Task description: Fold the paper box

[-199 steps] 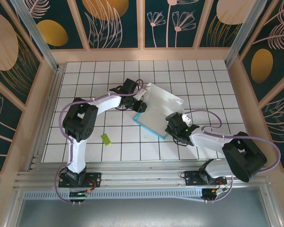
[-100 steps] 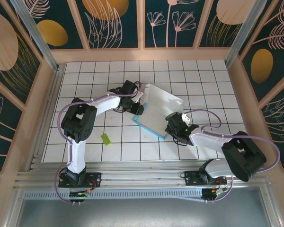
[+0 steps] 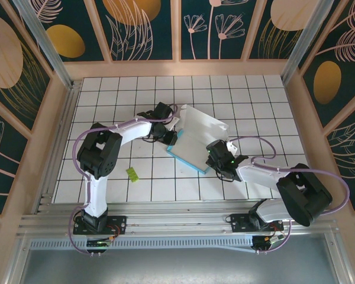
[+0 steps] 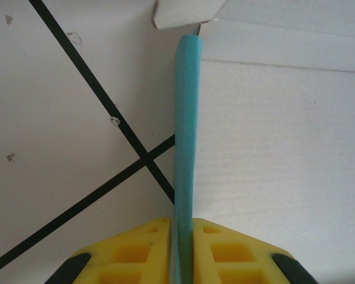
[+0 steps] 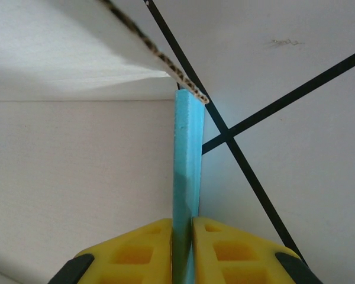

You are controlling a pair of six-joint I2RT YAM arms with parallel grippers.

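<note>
Paper box (image 3: 196, 135) lies btwn both end effectors, white inside up. Left end effector (image 4: 181, 228) is clamped on a thin teal wall; right end effector (image 5: 183, 228) is clamped on the opp. teal wall. Yellow-green scrap (image 3: 132, 173) on desk (image 3: 106, 94), well apart from left end effector.

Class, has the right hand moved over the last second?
No. The right hand stays at the same tile in the top view, shut on the paper box.
</note>
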